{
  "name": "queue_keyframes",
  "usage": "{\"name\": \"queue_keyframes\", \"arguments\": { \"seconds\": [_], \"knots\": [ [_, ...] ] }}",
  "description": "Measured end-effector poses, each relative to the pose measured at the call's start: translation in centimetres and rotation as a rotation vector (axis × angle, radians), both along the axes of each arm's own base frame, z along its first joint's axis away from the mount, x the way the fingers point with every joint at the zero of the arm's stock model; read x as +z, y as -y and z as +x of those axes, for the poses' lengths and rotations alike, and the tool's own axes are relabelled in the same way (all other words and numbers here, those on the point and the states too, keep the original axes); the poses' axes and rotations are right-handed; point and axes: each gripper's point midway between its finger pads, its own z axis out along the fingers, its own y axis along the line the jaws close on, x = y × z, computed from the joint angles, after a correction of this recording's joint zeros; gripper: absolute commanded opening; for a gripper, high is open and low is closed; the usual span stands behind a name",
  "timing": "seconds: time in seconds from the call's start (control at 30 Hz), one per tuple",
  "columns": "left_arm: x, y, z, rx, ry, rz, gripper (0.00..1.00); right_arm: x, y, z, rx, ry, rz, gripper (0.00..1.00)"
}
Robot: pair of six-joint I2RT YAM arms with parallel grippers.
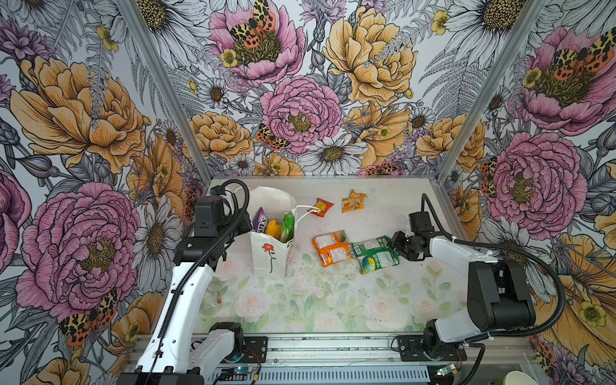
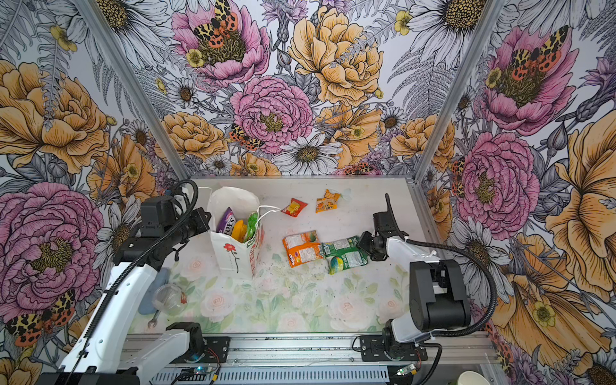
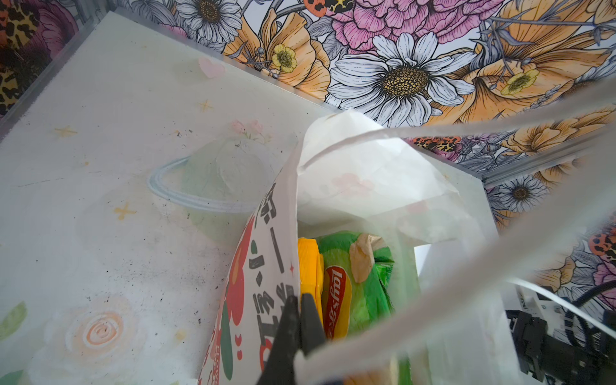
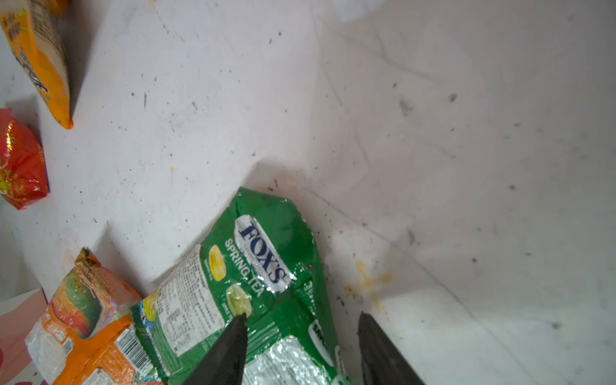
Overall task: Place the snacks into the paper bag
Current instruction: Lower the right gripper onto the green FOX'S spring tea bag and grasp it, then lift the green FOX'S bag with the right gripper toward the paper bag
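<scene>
Left arm comes in from the left, elbow high, wrist level with the bag mouth. Your left gripper [image 3: 299, 300] is pinched together on the paper bag [image 1: 266, 260] side wall at the rim. Both top views hide those fingers behind the wrist.

Right arm: forearm low, reaching leftwards. Your right gripper [image 4: 301, 316] has jaws apart astride the right end of the green packet [image 1: 375, 253], one finger over foil, one over bare table [image 4: 433, 166]. Contact: can't tell.

The bag stands upright back-left, mouth up. The purple packet [image 1: 259, 218], yellow packet [image 1: 272, 228] and light-green packet [image 1: 287, 226] stand on end inside, lower halves hidden.

The green packet lies flat mid-table, long axis across the table, its left end touching the orange-white packet [image 1: 331, 248]. One creased packet or two: unclear.
</scene>
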Motion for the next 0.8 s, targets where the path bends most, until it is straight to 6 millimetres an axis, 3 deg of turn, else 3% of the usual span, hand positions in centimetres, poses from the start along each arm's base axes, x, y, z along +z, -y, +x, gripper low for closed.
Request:
{"name": "queue_keyframes", "arguments": {
  "seconds": [0.17, 0.47, 0.57, 0.7, 0.8],
  "knots": [
    [0.0, 0.0, 0.0, 0.000, 0.000, 0.000, 0.04, -0.4, 1.8, 0.0, -0.021, -0.010, -0.002, 0.49],
    [0.0, 0.0, 0.0, 0.001, 0.000, 0.000, 0.04, -2.2, -1.0, -0.7, 0.095, -0.059, 0.011, 0.45],
    [0.0, 0.0, 0.0, 0.000, 0.000, 0.000, 0.05, -2.4, -1.3, -0.5, 0.109, -0.056, 0.016, 0.35],
    [0.0, -0.1, 0.0, 0.004, 0.000, 0.000, 0.05, -2.7, -1.8, -0.4, 0.126, -0.055, 0.017, 0.12],
    [0.0, -0.1, 0.0, 0.005, -0.001, 0.000, 0.05, -2.9, -2.0, -0.5, 0.126, -0.064, 0.019, 0.00]
  ]
}}
